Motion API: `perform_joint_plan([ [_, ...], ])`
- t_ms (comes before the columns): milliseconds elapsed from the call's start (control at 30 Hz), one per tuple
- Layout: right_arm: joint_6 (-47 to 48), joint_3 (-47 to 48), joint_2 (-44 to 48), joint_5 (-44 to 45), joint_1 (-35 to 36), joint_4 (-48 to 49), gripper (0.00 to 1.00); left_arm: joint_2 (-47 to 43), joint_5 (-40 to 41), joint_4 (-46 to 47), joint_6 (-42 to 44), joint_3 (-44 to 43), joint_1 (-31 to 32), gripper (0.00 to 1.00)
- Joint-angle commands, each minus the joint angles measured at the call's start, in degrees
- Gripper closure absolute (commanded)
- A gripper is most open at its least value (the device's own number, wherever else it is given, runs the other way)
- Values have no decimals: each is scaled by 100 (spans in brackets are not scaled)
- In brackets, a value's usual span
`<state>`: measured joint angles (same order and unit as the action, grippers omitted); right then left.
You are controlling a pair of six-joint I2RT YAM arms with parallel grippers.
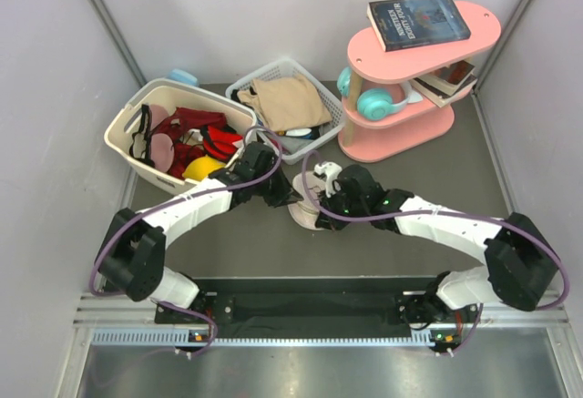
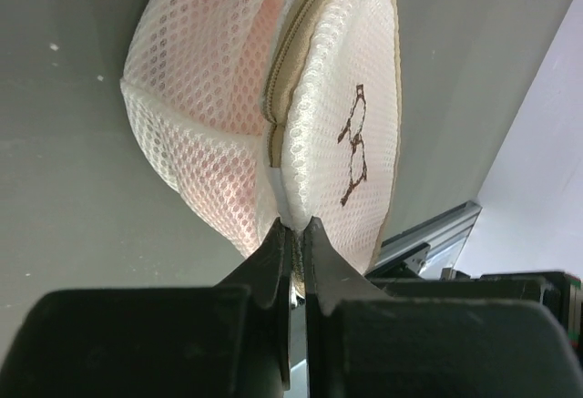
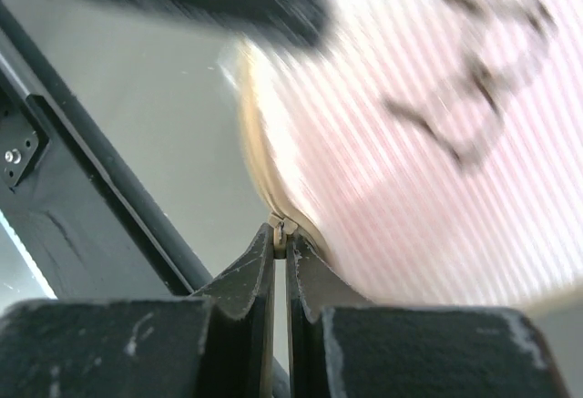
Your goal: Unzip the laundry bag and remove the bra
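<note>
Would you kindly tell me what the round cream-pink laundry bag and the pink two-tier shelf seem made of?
The round cream-pink laundry bag looks like soft, matte mesh fabric: small honeycomb holes cover it, pink showing through. Its tan zip band looks like woven tape. The pink two-tier shelf looks smooth and evenly coloured, painted wood or plastic; the view leaves that open.

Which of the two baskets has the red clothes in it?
The cream plastic laundry basket on the left, with handles; the white wire-grid basket holds tan cloth.
</note>
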<state>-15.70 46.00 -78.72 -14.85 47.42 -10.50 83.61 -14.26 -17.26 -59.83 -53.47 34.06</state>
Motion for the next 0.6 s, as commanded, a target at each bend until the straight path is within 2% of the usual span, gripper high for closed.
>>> perform_joint_plan([
  [0,-134,-328,532,149,-417,-22,100,-302,266,-146,340,-40,-207,100],
  [233,-179,-478,700,53,-558,83,100,-48,-50,134,446,-189,-233,100],
  [567,-100,-109,455,-141,-471,83,100,778,-121,12,798,-1314,-225,99],
])
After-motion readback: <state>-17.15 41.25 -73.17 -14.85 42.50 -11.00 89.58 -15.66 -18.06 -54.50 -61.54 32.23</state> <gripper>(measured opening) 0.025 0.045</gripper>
